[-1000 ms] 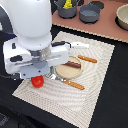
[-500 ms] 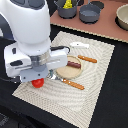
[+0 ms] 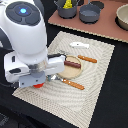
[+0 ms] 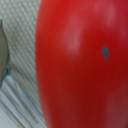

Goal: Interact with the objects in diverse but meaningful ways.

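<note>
Tomato (image 4: pixel 80 65): fills the wrist view, on the mat (image 3: pixel 95 75) under the arm. Pincer: open. Sausage (image 3: pixel 73 63) on plate (image 3: pixel 75 71); fish (image 3: pixel 80 45) beyond.

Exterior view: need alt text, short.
A white robot arm bends low over a pale woven mat, its gripper hidden above a red tomato. Beside it sit a round plate holding a brown sausage stick, and a white fish shape.
</note>
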